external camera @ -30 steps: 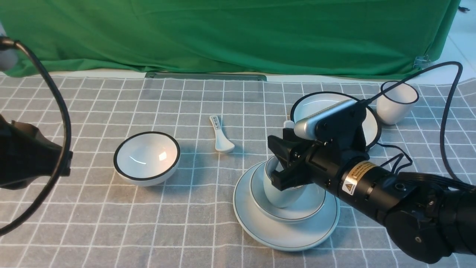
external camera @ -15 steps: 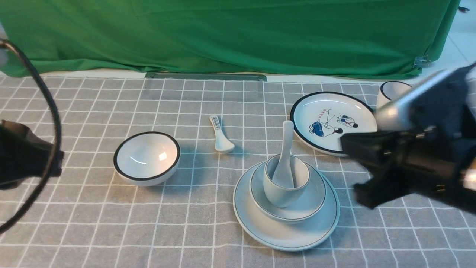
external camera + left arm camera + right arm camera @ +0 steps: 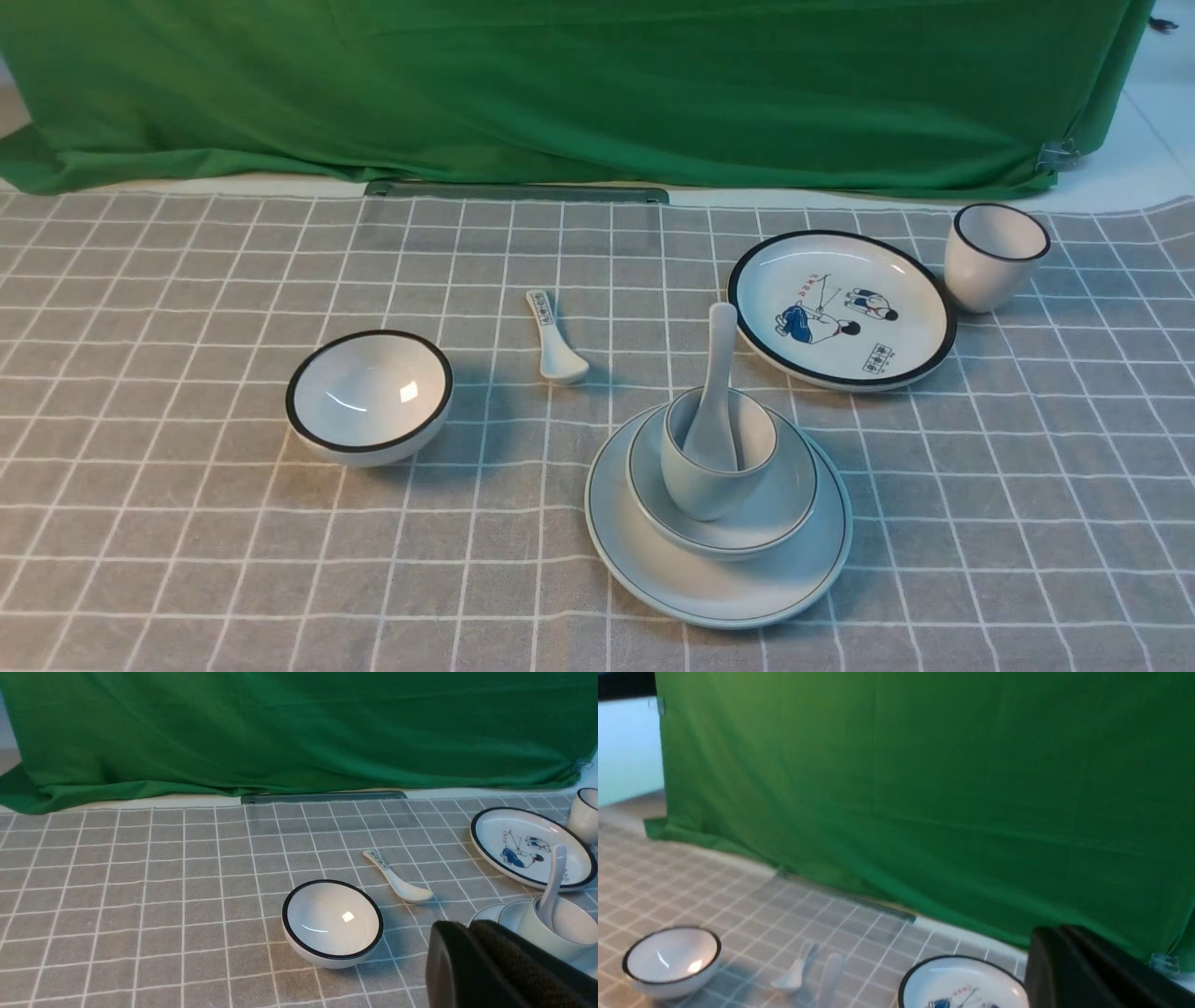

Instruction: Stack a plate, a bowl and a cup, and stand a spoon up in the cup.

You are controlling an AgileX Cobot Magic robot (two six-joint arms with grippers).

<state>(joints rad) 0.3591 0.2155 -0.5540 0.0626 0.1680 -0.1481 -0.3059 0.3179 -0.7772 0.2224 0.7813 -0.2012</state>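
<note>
Now, stack: the plain pale bluish-white round plate (image 3: 653, 569) lies on the grey checked tabletop (image 3: 187, 523); the pale shallow bowl with a thin dark rim (image 3: 784, 509) sits in it, and the small handleless pale cup (image 3: 695, 490) sits in the bowl.
Spoon: the large glossy white ceramic soup spoon (image 3: 717, 373) stands in the cup, scoop down, handle leaning over the far rim.
Change: a second ago the right arm reached over the cup; both arms are now gone from the front view, and the stack has not shifted.
Left side: the left end effector (image 3: 486, 961) shows only as a dark edge in its wrist view, clear of the crockery; it is clenched on nothing.
Right side: the right end effector (image 3: 1087, 970) is likewise only a dark corner; it is clenched.
Bystanders: the black-rimmed white bowl (image 3: 369, 397), the small printed spoon (image 3: 555, 350), the cartoon plate (image 3: 840, 280) and the black-rimmed white cup (image 3: 994, 257) lie apart from the stack.
Task reading: judged complete; nothing is left to place.
</note>
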